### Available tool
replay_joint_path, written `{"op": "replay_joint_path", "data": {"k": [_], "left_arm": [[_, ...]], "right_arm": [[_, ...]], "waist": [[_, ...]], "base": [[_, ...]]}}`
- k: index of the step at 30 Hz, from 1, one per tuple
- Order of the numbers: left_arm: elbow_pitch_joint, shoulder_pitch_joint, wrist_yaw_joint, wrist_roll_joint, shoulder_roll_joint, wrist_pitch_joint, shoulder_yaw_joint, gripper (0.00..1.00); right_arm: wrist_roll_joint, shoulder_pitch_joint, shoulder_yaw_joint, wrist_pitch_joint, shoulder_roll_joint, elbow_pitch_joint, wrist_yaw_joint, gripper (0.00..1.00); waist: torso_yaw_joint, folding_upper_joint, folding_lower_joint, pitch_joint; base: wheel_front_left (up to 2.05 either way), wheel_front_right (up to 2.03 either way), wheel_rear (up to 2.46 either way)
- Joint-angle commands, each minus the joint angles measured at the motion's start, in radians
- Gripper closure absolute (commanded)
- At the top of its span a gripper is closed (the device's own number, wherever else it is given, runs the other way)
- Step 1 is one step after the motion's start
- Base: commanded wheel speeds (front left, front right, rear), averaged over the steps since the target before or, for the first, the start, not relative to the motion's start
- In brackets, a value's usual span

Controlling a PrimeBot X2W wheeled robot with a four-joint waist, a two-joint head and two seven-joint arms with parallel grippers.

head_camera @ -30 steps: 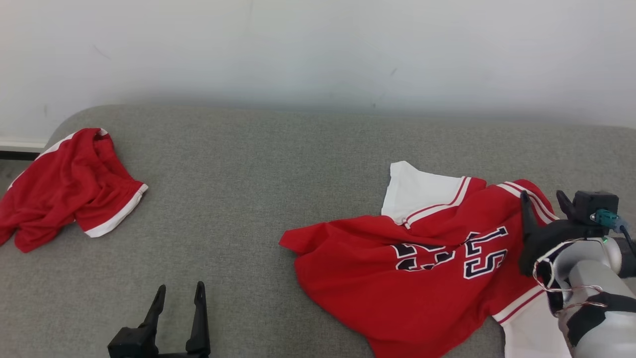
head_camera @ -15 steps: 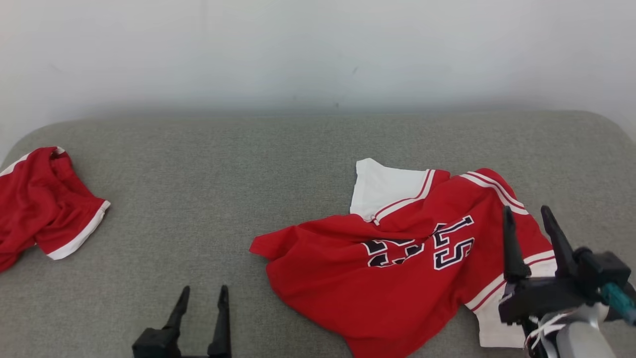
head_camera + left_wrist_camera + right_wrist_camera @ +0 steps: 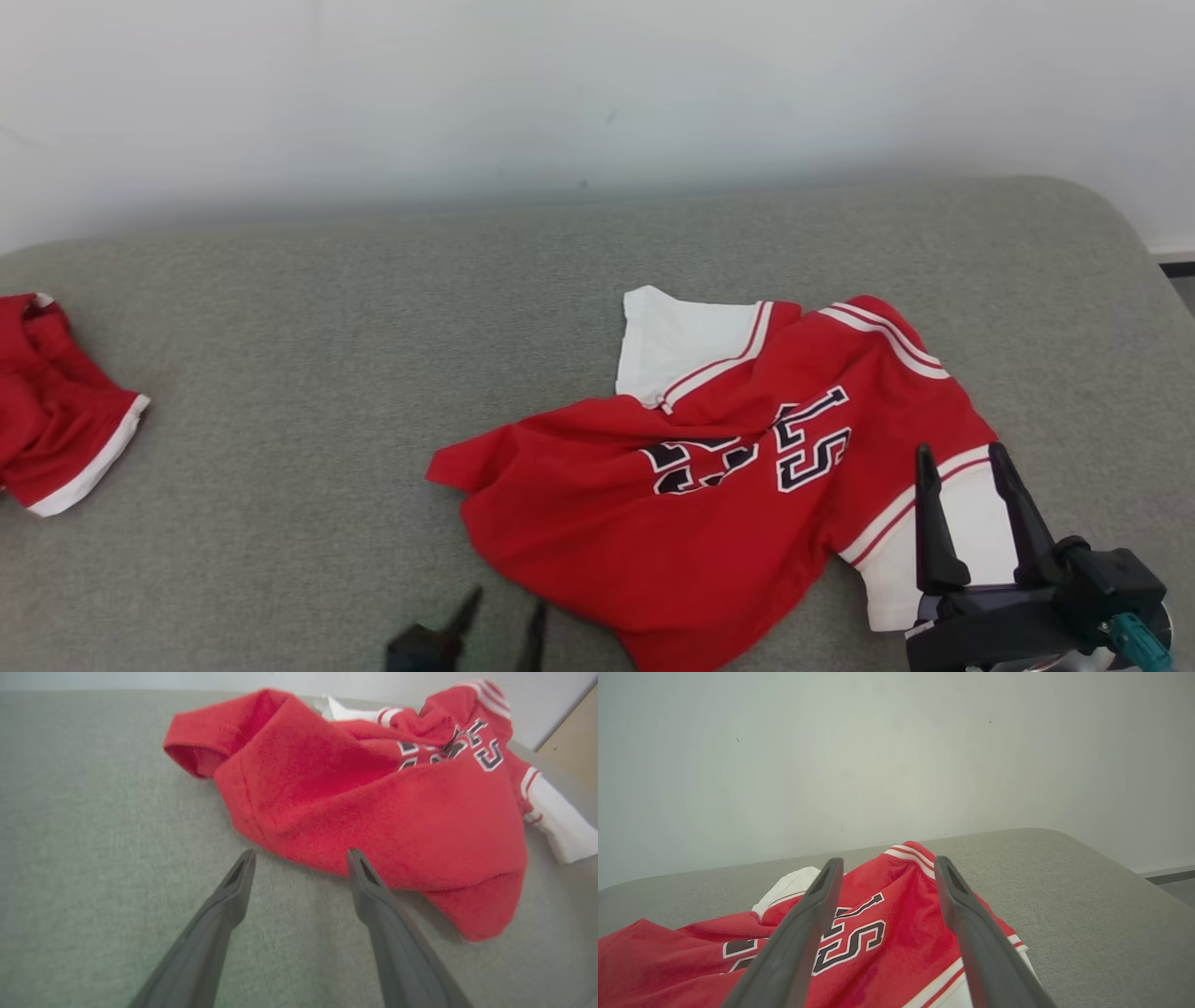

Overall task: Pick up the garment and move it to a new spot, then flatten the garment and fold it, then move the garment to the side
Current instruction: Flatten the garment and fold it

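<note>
One grey upholstered surface (image 3: 373,373) is seen bearing a crumpled red jersey (image 3: 709,541) at lower centre-right and red shorts (image 3: 56,429) at far left. Both grippers are held wide open and empty: right gripper (image 3: 962,451) over the white sleeve (image 3: 887,579), left gripper (image 3: 507,599) just beside the jersey at the bottom edge.

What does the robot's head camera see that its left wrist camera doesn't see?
Head view extras: a second red garment at the far left edge, and the right pincer, open, over a white sleeve. Left wrist view extras: a tan panel in the top right corner, plus a close look at a folded red corner. Both views share the red jersey with dark numbers, the grey cushion, the pale wall and the open left pincer.
</note>
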Motion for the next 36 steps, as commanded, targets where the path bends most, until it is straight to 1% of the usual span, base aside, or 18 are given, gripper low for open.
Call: {"op": "replay_joint_path", "data": {"k": [1,4,6,13,17,18,19,23,26,29,32,34,36], "left_arm": [[0.046,-0.016,-0.009,-0.018,-0.003,0.045,-0.039,0.0],[0.086,-0.038,-0.018,-0.06,-0.004,0.08,-0.098,0.0],[0.093,-0.05,-0.022,-0.1,-0.004,0.074,-0.143,0.0],[0.152,-0.108,-0.001,-0.182,-0.004,0.08,-0.279,0.0],[0.201,-0.146,0.006,-0.224,-0.004,0.058,-0.34,0.0],[0.208,-0.155,0.009,-0.239,-0.004,0.049,-0.349,0.35],[0.22,-0.164,0.009,-0.252,-0.004,0.043,-0.36,1.0],[0.242,-0.188,0.014,-0.28,-0.004,0.017,-0.383,1.0],[0.261,-0.205,0.028,-0.301,-0.004,-0.007,-0.385,1.0],[0.255,-0.217,0.052,-0.288,0.0,-0.022,-0.378,1.0],[0.18,-0.21,0.088,-0.277,0.037,-0.031,-0.35,1.0],[0.103,-0.193,0.121,-0.259,0.075,-0.027,-0.341,1.0],[-0.006,-0.176,0.152,-0.245,0.112,0.0,-0.339,1.0]], "right_arm": [[0.002,0.004,0.008,-0.002,0.007,0.004,0.001,0.0],[0.007,-0.005,0.027,-0.002,0.01,0.004,0.001,0.0],[0.008,-0.009,0.033,-0.002,0.011,0.007,0.001,0.0],[0.0,-0.003,0.045,-0.002,0.013,0.038,0.001,0.0],[-0.007,0.001,0.058,-0.002,0.014,0.076,0.001,0.0],[-0.001,0.001,0.061,-0.002,0.014,0.083,0.001,0.0],[0.001,0.001,0.065,-0.002,0.014,0.089,0.001,0.0],[0.011,0.002,0.067,-0.002,0.014,0.099,0.001,0.0],[0.016,0.004,0.062,-0.002,0.014,0.102,0.001,0.0],[0.016,0.01,0.056,-0.002,0.014,0.104,0.001,0.0],[0.016,0.016,0.047,-0.002,0.014,0.104,0.001,0.0],[0.018,0.02,0.041,-0.002,0.014,0.104,0.001,0.0],[0.02,0.02,0.037,-0.002,0.014,0.107,0.001,0.0]], "waist": [[-0.026,0.0,0.0,0.003],[-0.052,0.0,0.0,0.007],[-0.065,0.0,0.0,0.01],[-0.086,0.0,0.0,0.012],[-0.087,0.0,0.0,0.006],[-0.087,0.0,0.0,0.004],[-0.086,0.0,0.0,0.003],[-0.081,0.0,0.0,0.0],[-0.067,0.0,0.0,-0.002],[-0.051,0.0,0.0,-0.006],[-0.032,0.0,0.0,-0.008],[-0.019,0.0,0.0,-0.01],[-0.007,0.0,0.0,-0.011]], "base": [[0.0,0.0,0.0],[0.0,0.0,0.0],[0.0,0.0,0.0],[0.0,0.0,0.0],[0.0,0.0,0.0],[0.0,0.0,0.0],[0.0,0.0,0.0],[0.0,0.0,0.0],[0.0,0.0,0.0],[0.0,0.0,0.0],[0.0,0.0,0.0],[0.0,0.0,0.0],[0.0,0.0,0.0]]}}
